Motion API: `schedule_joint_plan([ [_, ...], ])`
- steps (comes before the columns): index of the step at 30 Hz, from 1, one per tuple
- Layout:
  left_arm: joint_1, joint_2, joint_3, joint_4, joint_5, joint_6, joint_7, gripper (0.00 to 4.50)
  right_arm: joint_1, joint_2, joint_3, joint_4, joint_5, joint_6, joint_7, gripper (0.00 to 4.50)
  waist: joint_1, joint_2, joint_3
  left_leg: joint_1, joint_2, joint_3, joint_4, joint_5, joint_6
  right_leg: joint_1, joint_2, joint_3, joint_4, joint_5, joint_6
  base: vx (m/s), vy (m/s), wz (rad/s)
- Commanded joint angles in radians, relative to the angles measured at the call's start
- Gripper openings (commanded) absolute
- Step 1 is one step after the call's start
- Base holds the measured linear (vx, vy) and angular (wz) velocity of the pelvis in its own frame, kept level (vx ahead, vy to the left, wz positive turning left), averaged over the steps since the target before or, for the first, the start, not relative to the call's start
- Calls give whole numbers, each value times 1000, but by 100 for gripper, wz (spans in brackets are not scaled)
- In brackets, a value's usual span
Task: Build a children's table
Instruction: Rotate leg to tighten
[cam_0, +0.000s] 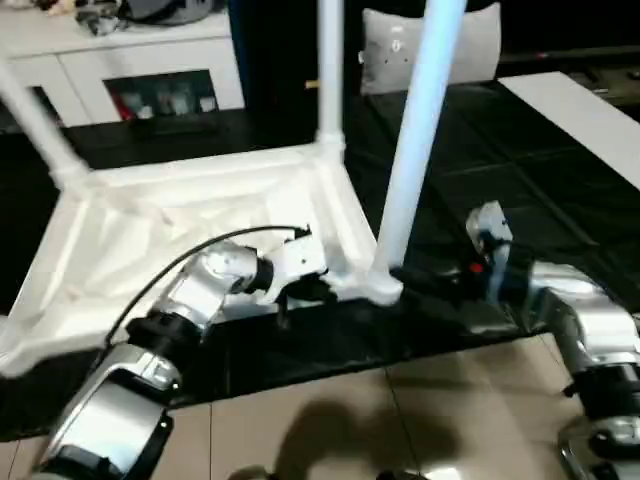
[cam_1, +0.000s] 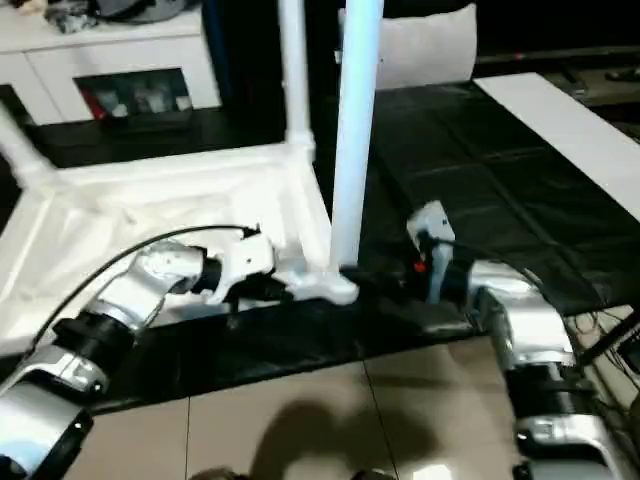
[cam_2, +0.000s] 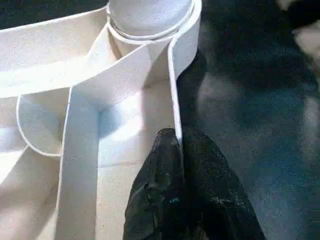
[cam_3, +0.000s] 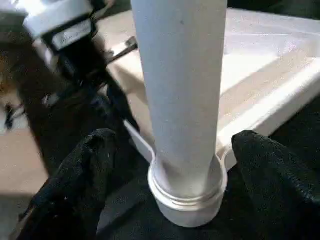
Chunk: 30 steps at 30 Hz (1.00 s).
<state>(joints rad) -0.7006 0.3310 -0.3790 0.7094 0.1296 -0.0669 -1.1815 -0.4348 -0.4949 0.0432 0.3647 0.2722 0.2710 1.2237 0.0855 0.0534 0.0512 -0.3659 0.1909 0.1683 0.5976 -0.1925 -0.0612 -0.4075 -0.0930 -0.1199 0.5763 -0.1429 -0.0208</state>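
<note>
Left eye view: the table top (cam_0: 180, 230) lies upside down on a black mat (cam_0: 560, 200), legs standing in its corners. The near leg (cam_0: 410, 150) rises from the corner socket by the mat's edge, beside tan floor tiles (cam_0: 400, 420). The left gripper (cam_2: 177, 165) is clenched on the top's rim. The right gripper (cam_3: 170, 165) is spread wide around that leg, its fingers (cam_3: 85, 170) clear of it.

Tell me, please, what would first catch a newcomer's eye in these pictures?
The white tabletop lying upside down on the black mat, with legs rising from its corner sockets; the near leg stands tallest in the middle of the head view. The left gripper is shut on the tabletop's rim beside that leg's socket. The right gripper stands open either side of the leg's base, not touching it.
</note>
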Motion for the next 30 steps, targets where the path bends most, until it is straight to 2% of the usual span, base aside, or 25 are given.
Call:
schedule_joint_plan([
  [1, 20, 15, -49, -29, 21, -38, -57, 0, -2, -9, 28, -9, -15, -23, 40, 374, 0, -8, -73, 6, 41, -6, -67, -206, 84, 60, -61, 49, -72, -332, -185, 0, 0, 0],
  [4, 44, 35, -86, -64, 27, -83, -126, 0, -23, -11, 68, 16, -28, -20, 94, 361, 6, -12, -75, 6, 43, -5, -67, -193, 83, 60, -62, 51, -67, -305, -197, 0, 0, 0],
  [6, 47, 38, -91, -69, 26, -89, -138, 0, -27, -10, 75, 20, -27, -18, 104, 335, 8, -10, -75, 6, 44, -6, -67, -191, 82, 60, -62, 52, -64, -299, -201, 0, 0, 0],
  [9, 54, 45, -112, -79, 24, -114, -181, 0, -52, -2, 113, 47, -27, -23, 150, 318, 10, -11, -73, 8, 43, -5, -67, -201, 78, 60, -63, 52, -66, -318, -199, 0, 0, 0],
  [14, 55, 51, -116, -86, 23, -122, -197, 0, -62, -3, 127, 66, -34, -26, 174, 279, 18, -12, -74, 11, 44, -5, -68, -205, 69, 59, -63, 54, -66, -329, -191, 0, 0, 0],
  [19, 53, 49, -106, -91, 14, -118, -202, 0, -65, -1, 134, 68, -26, -19, 195, 236, 21, -13, -76, 8, 44, -5, -67, -187, 71, 61, -63, 54, -62, -305, -195, 0, 0, 0],
  [22, 60, 39, -91, -101, -16, -88, -213, 0, -57, 6, 136, 60, -11, -10, 203, 211, 21, -13, -76, 9, 43, -4, -66, -186, 71, 61, -63, 54, -62, -313, -193, 0, 0, 0],
  [26, 68, 20, -64, -116, -47, -13, -194, 0, -43, 40, 113, 37, 7, 27, 142, 205, 18, -14, -74, 6, 43, -5, -67, -184, 70, 62, -63, 53, -62, -315, -195, 0, 0, 0],
  [27, 63, 5, -53, -112, -41, 27, -153, 0, -47, 78, 94, 42, 5, 71, 55, 204, 15, -13, -72, 6, 42, -5, -68, -192, 68, 61, -63, 53, -65, -337, -189, 0, 0, 0],
  [28, 58, -5, -47, -108, -35, 58, -125, 0, -51, 97, 89, 52, -8, 81, 4, 204, 13, -13, -71, 6, 42, -5, -70, -196, 63, 60, -62, 52, -66, -354, -182, 0, 0, 0],
  [30, 55, -11, -43, -105, -31, 78, -107, 0, -54, 108, 87, 58, -17, 85, -28, 204, 2, -13, -65, 11, 37, -6, -72, -238, 42, 58, -62, 46, -79, -451, -152, 0, 0, 0],
])
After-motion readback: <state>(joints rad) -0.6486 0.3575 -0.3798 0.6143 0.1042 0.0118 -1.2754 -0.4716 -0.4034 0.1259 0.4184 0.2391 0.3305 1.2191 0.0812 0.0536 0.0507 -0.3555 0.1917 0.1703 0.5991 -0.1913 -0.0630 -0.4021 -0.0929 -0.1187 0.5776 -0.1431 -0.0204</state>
